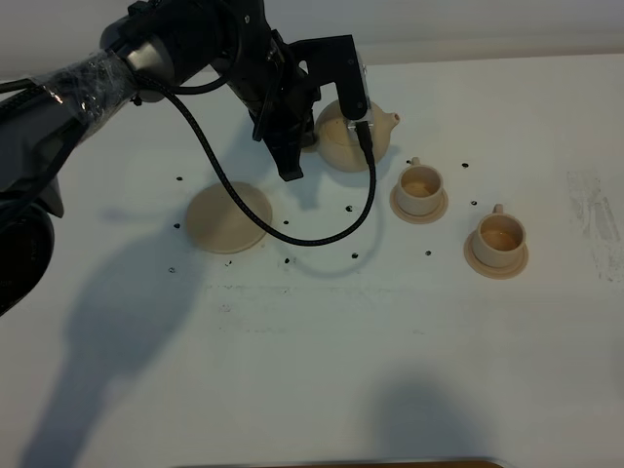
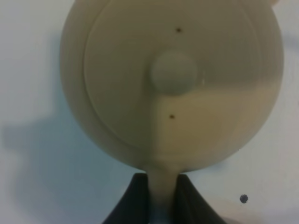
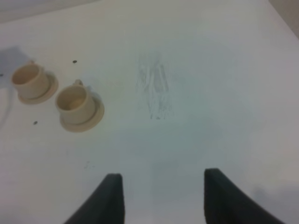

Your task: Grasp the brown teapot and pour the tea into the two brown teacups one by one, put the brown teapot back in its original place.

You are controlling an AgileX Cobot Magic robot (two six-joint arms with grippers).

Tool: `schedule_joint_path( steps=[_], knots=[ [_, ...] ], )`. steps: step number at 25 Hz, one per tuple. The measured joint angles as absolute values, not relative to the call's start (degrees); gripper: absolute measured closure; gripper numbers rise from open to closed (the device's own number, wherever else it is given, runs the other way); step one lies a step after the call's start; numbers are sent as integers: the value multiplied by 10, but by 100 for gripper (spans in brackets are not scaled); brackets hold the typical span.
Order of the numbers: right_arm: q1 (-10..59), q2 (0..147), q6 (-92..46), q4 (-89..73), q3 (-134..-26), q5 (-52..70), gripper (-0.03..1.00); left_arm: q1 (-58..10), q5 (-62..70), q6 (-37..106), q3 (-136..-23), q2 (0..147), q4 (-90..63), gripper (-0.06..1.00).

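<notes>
So the left gripper (image 1: 310,132) (image 2: 162,196) is clamped on the teapot (image 1: 353,136) (image 2: 173,84) by its loop handle. In the left wrist view you can see the handle pinched right between the two dark fingers (image 2: 135,200), with the lid and its knob (image 2: 174,73) filling most of the shot. The lid is on and the pot looks about upright.

From the high camera, the teapot is well off to the right of the big saucer (image 1: 230,217), which sits bare on the white surface (image 1: 390,370). The spout (image 1: 390,120) points right, away from the arm. The pot's shadow falls off to one side, so it looks lifted, but I honestly can't tell for sure whether it's clear of the surface.

The left cup (image 1: 420,182) (image 3: 29,78) is just beside the teapot, down and to the right of it in the high view. The right cup (image 1: 499,234) (image 3: 73,101) is a bit further along the same diagonal. Each one stands upright on its own small saucer. Both look a bit darker inside, though I can't say if that's tea.

The right gripper (image 3: 163,196) only shows up in its own wrist view. Its jaws are spread apart with nothing between them, over bare surface, and the cups are well away from it.

Other bits: a black cable (image 1: 292,234) loops down from the left arm, with its lowest part just right of the big saucer. There are small black dots (image 1: 178,179) scattered around, and a scuffed patch (image 1: 595,210) (image 3: 156,88) out right of the cups.
</notes>
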State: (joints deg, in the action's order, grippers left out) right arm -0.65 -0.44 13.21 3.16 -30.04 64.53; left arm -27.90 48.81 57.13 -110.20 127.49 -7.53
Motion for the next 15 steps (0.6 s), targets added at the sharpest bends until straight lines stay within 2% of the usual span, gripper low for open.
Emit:
schedule_joint_path(
  steps=[15],
  knots=[
    [-7,-4,132,32,-300,645,56,-291,454,679,-1103,1287,-31,86]
  ],
)
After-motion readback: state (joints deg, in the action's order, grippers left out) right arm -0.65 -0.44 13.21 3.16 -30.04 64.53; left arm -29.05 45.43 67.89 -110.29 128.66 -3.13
